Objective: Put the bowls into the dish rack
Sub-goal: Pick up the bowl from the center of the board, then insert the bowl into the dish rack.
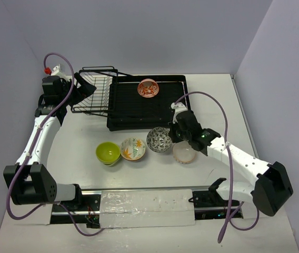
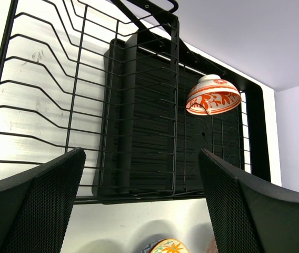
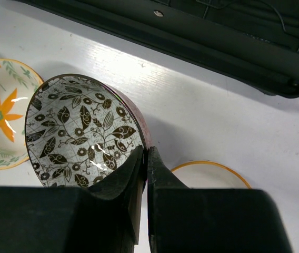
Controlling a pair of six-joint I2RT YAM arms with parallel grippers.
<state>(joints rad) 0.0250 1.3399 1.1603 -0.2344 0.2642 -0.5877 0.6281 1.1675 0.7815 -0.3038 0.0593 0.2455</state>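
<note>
I've got the right jaws pinched on the rim of the dark leaf-print bowl [image 3: 81,132], tilted, just in front of the dish rack [image 1: 139,113]. Left jaws gape wide by its wire basket [image 1: 92,96]; the red-orange bowl [image 1: 148,87] sits in the rack.

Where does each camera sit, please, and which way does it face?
Top external: above and behind the bases, looking down on the table; left arm and right arm show.
Left wrist: at the basket end of the dish rack, facing across it; open left gripper frames the view.
Right wrist: above the table, looking down; the right gripper pinches the leaf-print bowl by its rim.
Shared: top and left wrist both show the red-orange bowl.
</note>
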